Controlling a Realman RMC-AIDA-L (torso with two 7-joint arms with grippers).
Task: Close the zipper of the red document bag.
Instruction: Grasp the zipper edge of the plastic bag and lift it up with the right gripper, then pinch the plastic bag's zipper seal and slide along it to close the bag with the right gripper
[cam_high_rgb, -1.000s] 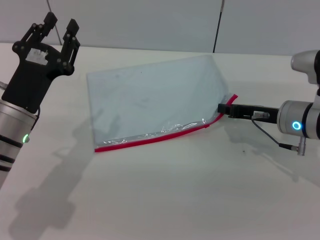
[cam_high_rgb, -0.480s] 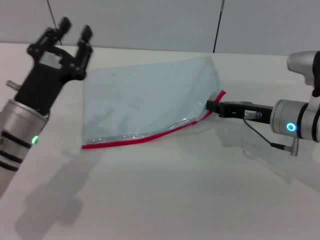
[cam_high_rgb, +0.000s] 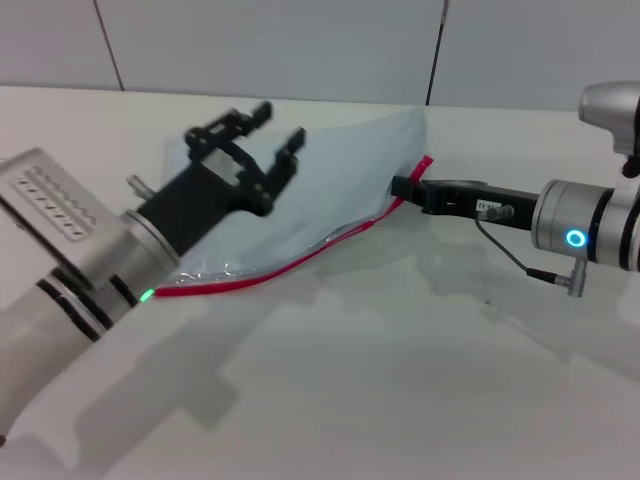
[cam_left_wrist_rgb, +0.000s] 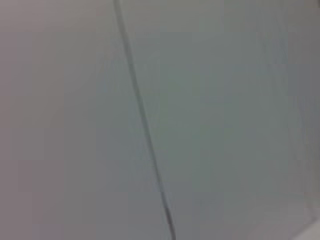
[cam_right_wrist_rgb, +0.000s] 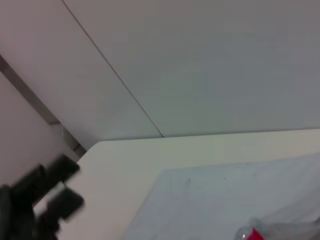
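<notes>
The red document bag (cam_high_rgb: 345, 165) lies flat on the white table, a pale blue-grey translucent pouch. Its zipper (cam_high_rgb: 300, 258) runs as a bright red strip along the near long edge, from the left corner up to the right end. My right gripper (cam_high_rgb: 402, 187) reaches in from the right and is shut on the zipper's right end, which is lifted a little. Over the bag's left half hovers my left gripper (cam_high_rgb: 280, 122), open, nothing between its black fingers (cam_high_rgb: 262, 108). The right wrist view shows the bag (cam_right_wrist_rgb: 225, 200), a bit of red zipper (cam_right_wrist_rgb: 256, 234) and the left gripper (cam_right_wrist_rgb: 42, 202) farther off.
The white table (cam_high_rgb: 400, 380) spreads out in front of the bag. A grey panelled wall (cam_high_rgb: 300, 40) stands behind it, and it fills the left wrist view. The left arm's silver forearm (cam_high_rgb: 60, 250) crosses the near left of the table.
My left arm has swung in from the far left and now hangs over the bag. The right gripper has moved left with the zipper end, and the bag has slid and buckled leftward.
</notes>
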